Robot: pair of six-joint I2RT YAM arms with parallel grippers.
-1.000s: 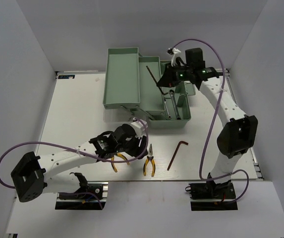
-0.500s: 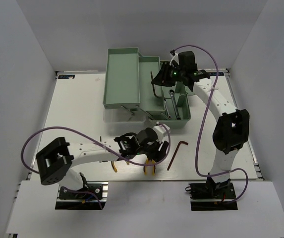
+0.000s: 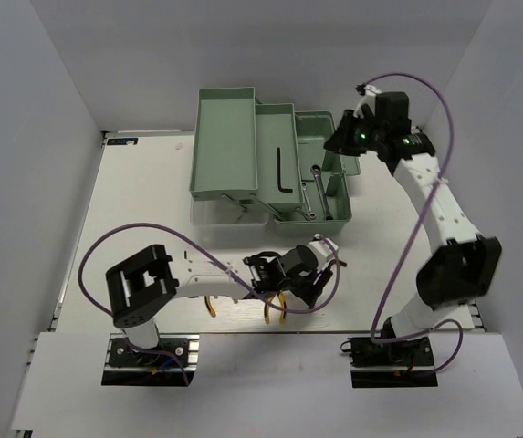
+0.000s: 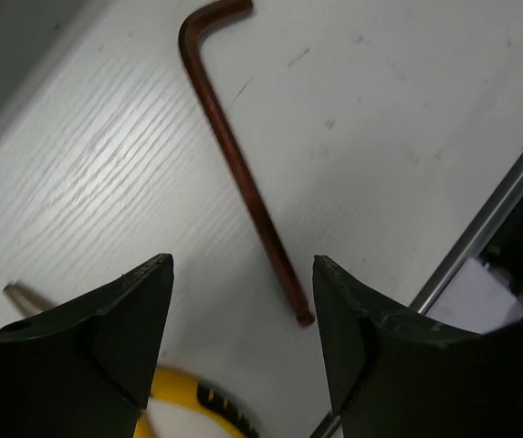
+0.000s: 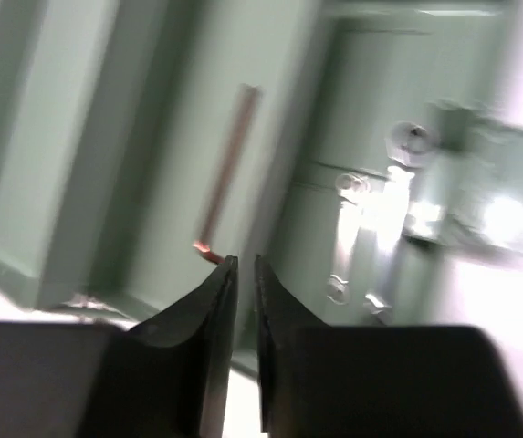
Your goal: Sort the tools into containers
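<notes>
Hex key now in tray; right tool barely parted, empty; left tool wide, shifted right.

Both arms are built of white links dotted with rows of small dark holes, joined by bulky black blocks. On the left arm the fingers are matt black wedges with rough, scuffed edges. The right arm also has black fingers, tapering to thin tips. Just behind them its black wrist carries green lights. A purple cable loops from behind each arm's fingers to the black base of that arm.
</notes>
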